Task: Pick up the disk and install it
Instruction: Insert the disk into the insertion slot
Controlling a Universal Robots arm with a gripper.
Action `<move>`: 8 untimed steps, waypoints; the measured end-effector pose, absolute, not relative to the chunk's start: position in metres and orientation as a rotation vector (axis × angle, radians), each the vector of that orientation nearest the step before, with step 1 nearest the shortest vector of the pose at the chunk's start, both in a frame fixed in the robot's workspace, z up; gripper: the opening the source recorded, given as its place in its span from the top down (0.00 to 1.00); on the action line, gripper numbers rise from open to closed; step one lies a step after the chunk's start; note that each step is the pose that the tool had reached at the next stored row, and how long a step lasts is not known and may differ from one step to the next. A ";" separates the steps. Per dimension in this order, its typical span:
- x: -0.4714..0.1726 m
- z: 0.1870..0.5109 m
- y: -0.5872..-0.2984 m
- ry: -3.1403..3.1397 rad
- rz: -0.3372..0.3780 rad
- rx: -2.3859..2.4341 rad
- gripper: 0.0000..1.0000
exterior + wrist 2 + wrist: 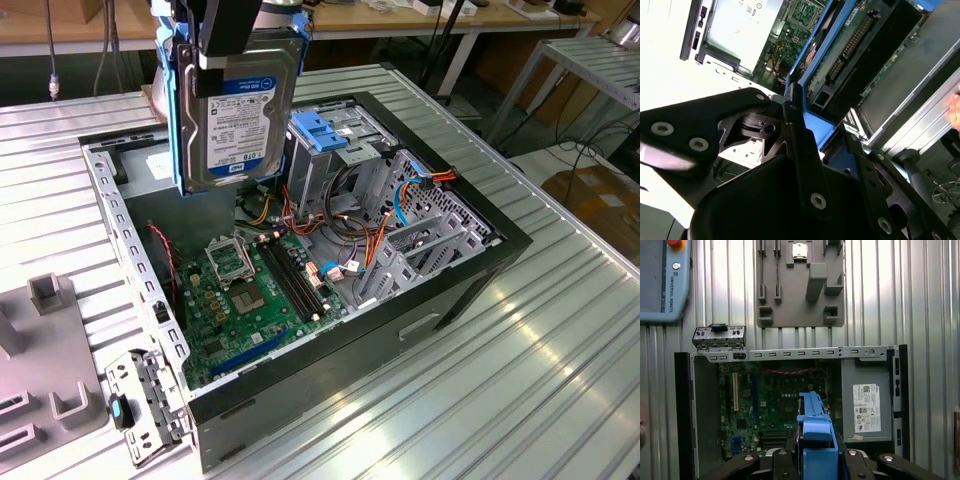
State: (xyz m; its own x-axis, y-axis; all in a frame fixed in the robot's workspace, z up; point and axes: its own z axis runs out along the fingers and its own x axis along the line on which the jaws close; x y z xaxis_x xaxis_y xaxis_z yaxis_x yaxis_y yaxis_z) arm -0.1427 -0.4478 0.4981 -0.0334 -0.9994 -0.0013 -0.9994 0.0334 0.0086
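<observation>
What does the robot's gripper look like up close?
The gripper is matt black, built from flat, angular plates and jointed links with rounded corners. Round silver screw heads dot those plates in both wrist views, standing out brightly against the dark metal.

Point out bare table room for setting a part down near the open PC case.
Free: ribbed metal tabletop on the exterior view's right of the black open computer case. Crowded: inside it, wires and green motherboard; the exterior view's left holds a grey plastic fixture plate.
</observation>
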 end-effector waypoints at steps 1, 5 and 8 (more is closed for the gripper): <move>-0.143 0.498 -0.449 -2.255 -0.011 2.180 0.63; -0.142 0.498 -0.452 -2.255 -0.011 2.181 0.63; -0.142 0.498 -0.454 -2.254 -0.011 2.180 0.63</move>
State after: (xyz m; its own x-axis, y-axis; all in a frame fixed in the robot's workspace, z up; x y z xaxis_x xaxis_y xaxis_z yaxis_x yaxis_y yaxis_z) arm -0.1422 -0.4537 0.4981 -0.0334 -0.9994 -0.0010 -0.9994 0.0334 0.0086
